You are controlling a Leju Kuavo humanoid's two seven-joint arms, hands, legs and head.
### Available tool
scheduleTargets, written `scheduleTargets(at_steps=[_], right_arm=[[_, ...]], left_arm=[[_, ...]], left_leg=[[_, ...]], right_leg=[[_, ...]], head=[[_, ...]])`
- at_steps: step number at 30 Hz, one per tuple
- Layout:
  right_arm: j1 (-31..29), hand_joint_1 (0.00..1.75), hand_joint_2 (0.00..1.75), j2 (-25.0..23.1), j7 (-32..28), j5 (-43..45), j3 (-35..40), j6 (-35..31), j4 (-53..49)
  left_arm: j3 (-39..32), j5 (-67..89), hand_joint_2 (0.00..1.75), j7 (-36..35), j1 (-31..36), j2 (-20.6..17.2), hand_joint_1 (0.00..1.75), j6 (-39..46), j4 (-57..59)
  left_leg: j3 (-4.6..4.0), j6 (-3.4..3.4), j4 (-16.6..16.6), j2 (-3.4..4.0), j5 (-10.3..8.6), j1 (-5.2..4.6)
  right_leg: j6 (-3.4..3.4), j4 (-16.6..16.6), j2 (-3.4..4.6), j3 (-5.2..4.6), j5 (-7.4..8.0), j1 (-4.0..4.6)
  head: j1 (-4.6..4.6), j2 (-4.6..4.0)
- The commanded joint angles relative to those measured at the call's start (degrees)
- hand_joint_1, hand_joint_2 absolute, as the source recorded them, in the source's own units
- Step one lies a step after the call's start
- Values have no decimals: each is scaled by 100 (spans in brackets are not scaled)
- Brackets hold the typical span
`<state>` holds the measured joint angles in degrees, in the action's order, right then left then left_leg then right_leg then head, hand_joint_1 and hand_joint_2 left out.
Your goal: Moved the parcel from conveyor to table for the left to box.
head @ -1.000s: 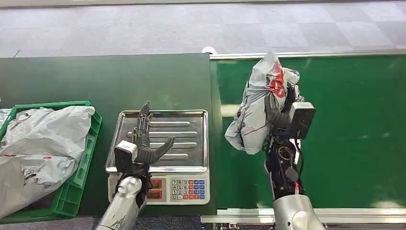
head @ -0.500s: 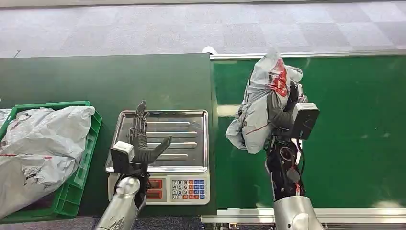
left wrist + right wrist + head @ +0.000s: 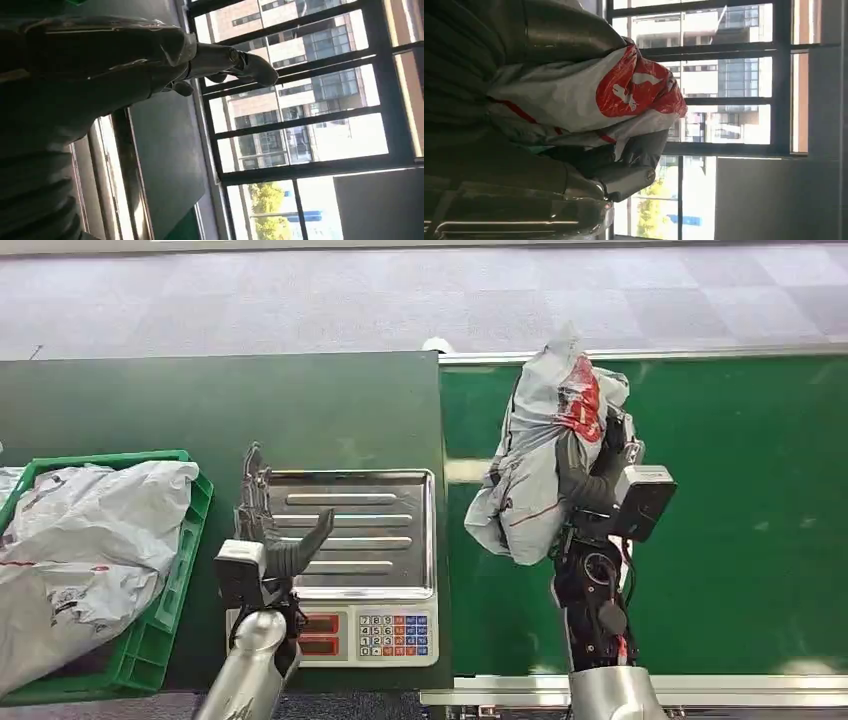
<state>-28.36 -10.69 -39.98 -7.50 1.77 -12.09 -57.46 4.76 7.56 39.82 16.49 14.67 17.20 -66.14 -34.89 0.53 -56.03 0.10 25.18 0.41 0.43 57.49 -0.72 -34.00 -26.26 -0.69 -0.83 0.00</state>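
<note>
Scale [image 3: 345, 570] was seen nearest the robot, its steel pan lying on the dark green table [image 3: 200, 410], and over the pan's left edge the left hand [image 3: 268, 535] was held up empty, fingers spread apart and pointing away from the body, thumb angled in toward the pan. To the left of it, at the table's near corner, a green crate [image 3: 190, 530] was seen already loaded with grey bags. Across the seam, on the robot's right, the parcel [image 3: 540, 465] was gripped by the right hand [image 3: 590, 475], fingers wrapped around its middle, and it was held lifted above the brighter green conveyor [image 3: 740, 520], not resting on it. In the right wrist view the same grip was confirmed: grey plastic with a red patch bunched against the hand [image 3: 614, 165]. The parcel's long axis was judged to run roughly away from the robot, the red-marked end farthest out, the slack end drooping down toward the gap beside the scale. The relation that mattered was judged to be this: the parcel lay to the right of the pan, just beside its edge, so a leftward carry was called for, with the right hand plainly the nearer one.
</note>
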Motion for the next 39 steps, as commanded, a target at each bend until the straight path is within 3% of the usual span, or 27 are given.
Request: scheduleTargets(at_steps=[1,39], right_arm=[[-110,175,175,13,-2,31,174,14,-157],[-110,175,175,13,-2,31,174,14,-157]], left_arm=[[76,16,175,18,-12,-61,0,7,-40],[76,16,175,18,-12,-61,0,7,-40]], left_leg=[[14,-1,1,4,5,1],[22,-1,2,3,6,0]], right_leg=[[-1,-3,7,13,-2,1],[-2,-5,8,21,-3,0]], head=[[2,0],[2,0]])
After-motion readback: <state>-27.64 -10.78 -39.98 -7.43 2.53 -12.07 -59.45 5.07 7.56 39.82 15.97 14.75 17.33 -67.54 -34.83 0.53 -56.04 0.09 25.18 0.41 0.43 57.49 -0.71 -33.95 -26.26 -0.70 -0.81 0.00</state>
